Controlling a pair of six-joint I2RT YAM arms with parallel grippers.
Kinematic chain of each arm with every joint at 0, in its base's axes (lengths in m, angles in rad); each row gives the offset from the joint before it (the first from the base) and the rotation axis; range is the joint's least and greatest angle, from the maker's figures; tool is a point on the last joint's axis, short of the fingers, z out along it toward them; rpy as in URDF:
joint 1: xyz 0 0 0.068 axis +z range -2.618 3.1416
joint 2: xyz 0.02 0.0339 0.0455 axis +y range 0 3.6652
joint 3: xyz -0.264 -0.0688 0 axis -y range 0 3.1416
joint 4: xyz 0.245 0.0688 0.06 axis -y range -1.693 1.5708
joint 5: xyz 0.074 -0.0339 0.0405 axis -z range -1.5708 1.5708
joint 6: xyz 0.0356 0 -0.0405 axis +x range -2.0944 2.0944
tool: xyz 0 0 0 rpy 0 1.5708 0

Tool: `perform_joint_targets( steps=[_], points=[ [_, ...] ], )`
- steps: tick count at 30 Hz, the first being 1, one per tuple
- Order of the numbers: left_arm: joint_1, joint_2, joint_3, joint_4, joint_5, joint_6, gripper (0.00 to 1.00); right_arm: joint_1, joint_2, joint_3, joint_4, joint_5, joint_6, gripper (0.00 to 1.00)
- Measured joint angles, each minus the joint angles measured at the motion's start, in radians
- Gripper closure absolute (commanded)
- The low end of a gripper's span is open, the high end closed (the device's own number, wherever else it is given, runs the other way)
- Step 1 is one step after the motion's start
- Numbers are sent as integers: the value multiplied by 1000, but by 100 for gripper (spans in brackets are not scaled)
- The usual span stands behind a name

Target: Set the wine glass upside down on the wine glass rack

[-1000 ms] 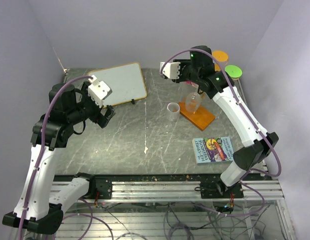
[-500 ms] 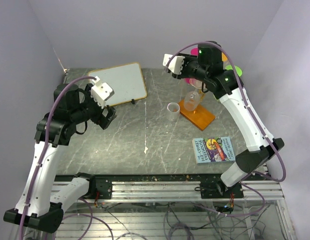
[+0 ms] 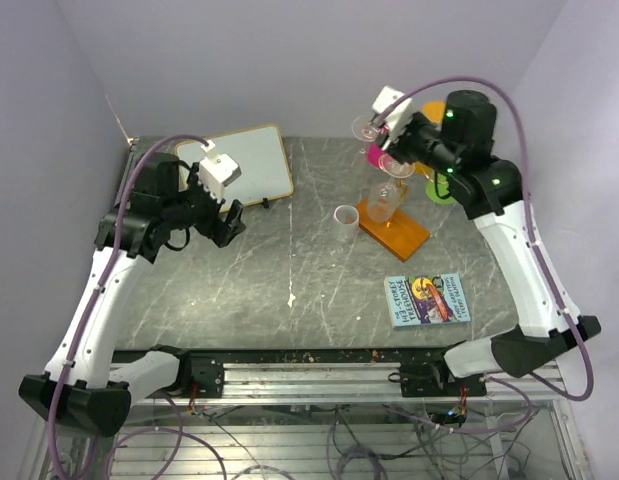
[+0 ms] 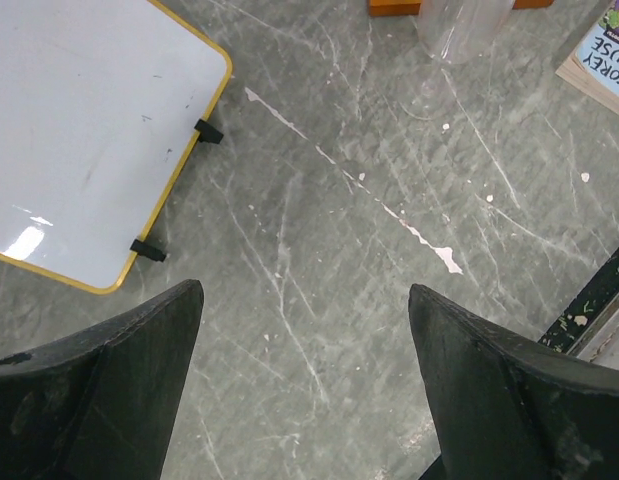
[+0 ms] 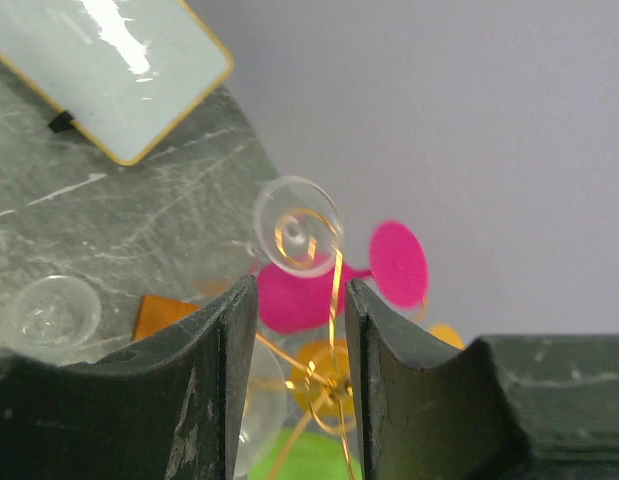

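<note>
Starting big: the grey table [image 3: 289,270] is carrying a white board [image 3: 244,165] at the back left and a book [image 3: 426,298] near the front right, both well apart from the action. The wine glass rack [image 3: 399,236] is standing toward the back right on its orange base. The wine glass [image 3: 386,200] is looking like it's already hanging there upside down, with the bowl low beside the stem and the foot [image 5: 297,238] up top, a gold spiral showing through it (the right wrist view is selling this pretty well). The right claw [image 5: 300,287] is hovering just short of that foot, jaws roughly half apart and gripping nothing visible; the foot is lying beyond the fingertips, not between them. The left claw [image 4: 304,292] is hanging over bare table near the board, spread wide and holding nothing. A little clear cup [image 3: 346,215] is sitting just beside the base. So the main job is looking basically done. What's probably remaining is backing the right arm away without snagging the wires or knocking the glass loose.
</note>
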Motion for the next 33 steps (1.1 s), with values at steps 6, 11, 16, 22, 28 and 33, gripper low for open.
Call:
perform_joint_targets(
  steps=[6, 11, 16, 22, 28, 33],
  points=[
    [-102, 43, -48, 122, -7, -79, 8, -186, -113, -60, 24, -92, 166, 57],
    [-191, 122, -55, 231, -9, -162, 9, -323, -221, -109, 34, -167, 270, 44],
    [-266, 267, -3, 311, -35, -242, 12, -472, -272, -135, 45, -235, 347, 33],
    [-351, 419, 80, 380, -76, -306, 13, -594, -283, -149, 47, -286, 411, 28],
    [-424, 564, 196, 410, -114, -353, 19, -624, -310, -187, 50, -315, 424, 28],
    [-452, 657, 288, 413, -172, -395, 22, -645, -322, -216, 61, -362, 439, 27]
  ],
)
